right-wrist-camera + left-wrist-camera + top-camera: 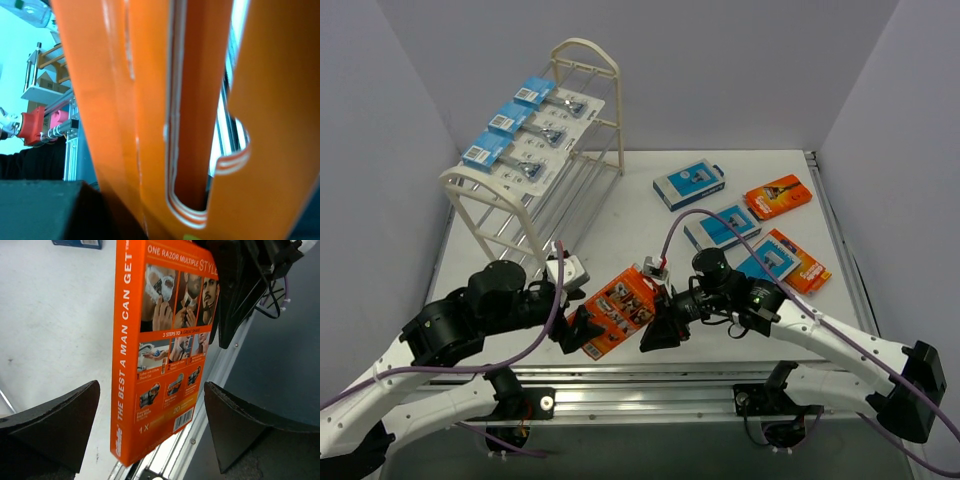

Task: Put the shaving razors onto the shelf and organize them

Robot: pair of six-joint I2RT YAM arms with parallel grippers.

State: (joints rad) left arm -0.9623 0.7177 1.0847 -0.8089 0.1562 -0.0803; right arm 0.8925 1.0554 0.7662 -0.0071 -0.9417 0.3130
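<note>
Right hand clamped on orange razor box, left hand spread apart either side; left should centre, close firmly before right releases.

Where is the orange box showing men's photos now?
Top view, low centre: the orange box is held by the right gripper, right of the open left gripper.
</note>
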